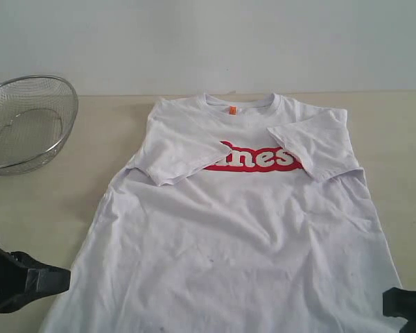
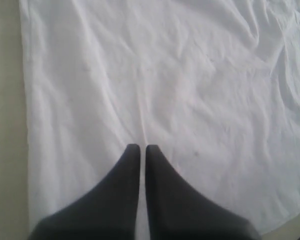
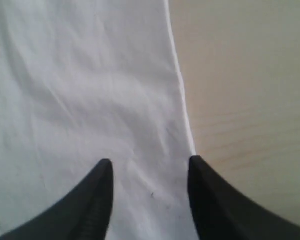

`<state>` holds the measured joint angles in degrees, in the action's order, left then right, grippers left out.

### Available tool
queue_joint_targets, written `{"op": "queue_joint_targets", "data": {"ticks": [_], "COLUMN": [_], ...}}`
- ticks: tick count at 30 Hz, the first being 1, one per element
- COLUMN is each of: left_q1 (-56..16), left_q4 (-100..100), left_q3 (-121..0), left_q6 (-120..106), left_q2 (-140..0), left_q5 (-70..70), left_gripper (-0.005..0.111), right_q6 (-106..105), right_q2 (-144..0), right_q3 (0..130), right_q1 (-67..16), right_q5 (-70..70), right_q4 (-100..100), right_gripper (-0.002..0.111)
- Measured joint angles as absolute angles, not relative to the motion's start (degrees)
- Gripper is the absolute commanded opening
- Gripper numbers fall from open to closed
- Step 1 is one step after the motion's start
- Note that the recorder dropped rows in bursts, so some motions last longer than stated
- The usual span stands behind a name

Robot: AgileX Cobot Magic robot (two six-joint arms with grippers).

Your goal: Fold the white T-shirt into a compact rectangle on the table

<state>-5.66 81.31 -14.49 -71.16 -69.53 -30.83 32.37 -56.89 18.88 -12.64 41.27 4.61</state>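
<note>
Limp, light white T-shirt (image 1: 236,229) on the table (image 1: 402,139).
Best pinched at hem corners; left gripper (image 2: 142,147) pressed together, right gripper (image 3: 149,165) spread astride its edge.

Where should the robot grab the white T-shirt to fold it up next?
Probably at the two bottom corners of the white T-shirt, coming in from the hem end. Both sleeves are already folded in and the body lies flat on the table, so the hem is the free edge to lift. The right pincer hangs open over the side edge.
</note>
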Motion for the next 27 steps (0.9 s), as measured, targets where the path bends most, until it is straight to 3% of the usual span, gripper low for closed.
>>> {"op": "queue_joint_targets", "data": {"ticks": [12, 27], "left_q1": [-5.7, -5.7], "left_q4": [84.0, 85.6], "left_q3": [-14.5, -14.5], "left_q6": [-74.2, -76.3], "left_q2": [-69.5, -69.5], "left_q5": [-32.3, -32.3], "left_gripper": [0.005, 0.005], "right_q6": [41.9, 42.8], "right_q2": [-57.7, -72.0], "right_q3": [15.2, 14.8], "right_q1": [-12.6, -12.6], "right_q5": [36.7, 32.6], "right_q4": [-0.3, 0.0], "right_gripper": [0.054, 0.054]}}
